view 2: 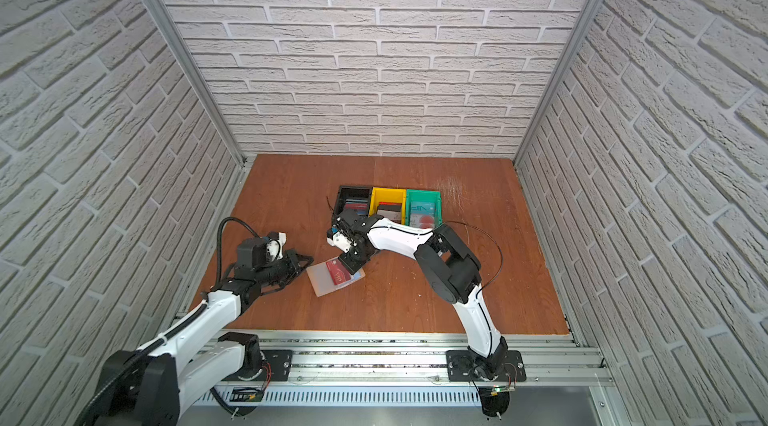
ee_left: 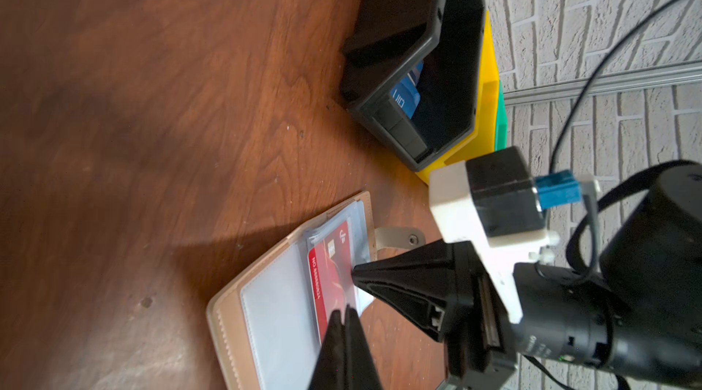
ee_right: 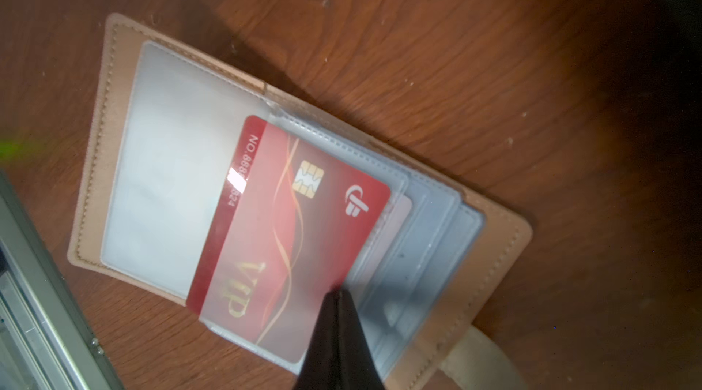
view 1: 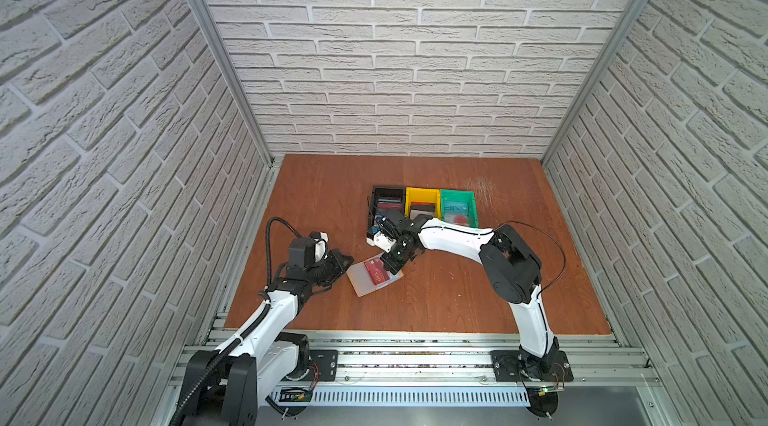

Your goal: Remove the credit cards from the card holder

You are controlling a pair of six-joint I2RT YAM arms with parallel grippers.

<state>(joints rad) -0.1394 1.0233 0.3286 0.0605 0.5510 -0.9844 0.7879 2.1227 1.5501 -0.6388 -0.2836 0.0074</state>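
The card holder (ee_right: 494,255) was matt tan leather-like stuff with stitched edges — its sleeves (ee_right: 171,179) cloudy clear plastic, softly shiny. The red card (ee_right: 304,217) was glossy plastic. The table (view 1: 457,299) was smooth grained wood, faintly scuffed; the black bin (ee_left: 399,27) hard, dull plastic; the walls (view 1: 415,50) rough, brick-textured.

The card holder (ee_right: 494,262) is tan with matching stitched borders; its sleeves (ee_right: 171,179) are pale bluish and translucent. The red card (ee_right: 304,224) carries a darker red edge band with white numerals, gold "VIP" lettering, gold wavy lines, a gold chip and a white logo. The table (view 1: 457,307) shows reddish-brown wood grain. Just below centre in both top views stand a black bin (view 1: 388,188), a yellow bin (view 1: 422,190) and a green bin (view 1: 457,192). The walls (view 1: 395,50) bear an off-white brick pattern.
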